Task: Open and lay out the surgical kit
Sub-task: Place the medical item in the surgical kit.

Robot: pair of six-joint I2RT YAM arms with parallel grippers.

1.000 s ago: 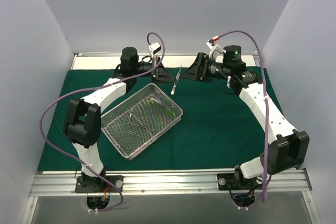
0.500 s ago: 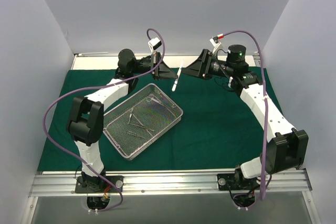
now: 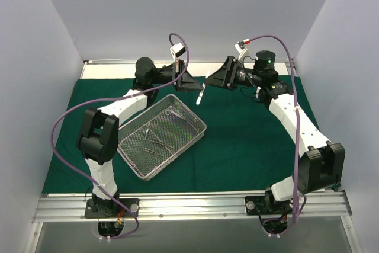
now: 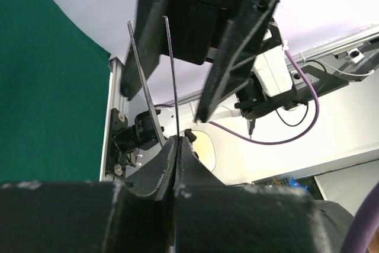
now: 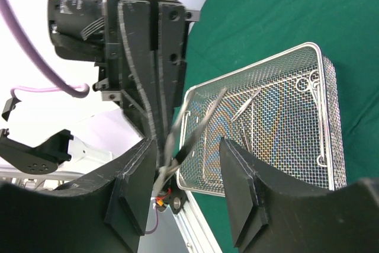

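The surgical kit lies open. Its dark green drape (image 3: 249, 140) is spread flat on the table, and the silver wire-mesh tray (image 3: 190, 111) sits on it, left of centre. Several thin steel instruments (image 3: 155, 137) lie in the tray. My left gripper (image 3: 190, 82) is raised beyond the tray's far corner and is shut on a pair of forceps (image 3: 201, 94). In the left wrist view the two forceps blades (image 4: 172, 75) rise from the shut left gripper (image 4: 177, 140). My right gripper (image 3: 208, 80) faces it. Seen from the right wrist, my right gripper (image 5: 186, 188) is open with the forceps (image 5: 198, 125) between its fingers.
White walls close in the table on three sides. Bare white tabletop (image 3: 118, 69) shows beyond the drape's far edge. The aluminium rail (image 3: 189, 205) with both arm bases runs along the near edge. Purple cables (image 3: 65, 122) loop beside each arm.
My left gripper has carried the forceps slightly right, toward the right gripper. The right gripper's fingers have narrowed around the forceps. The tray and drape have not moved.
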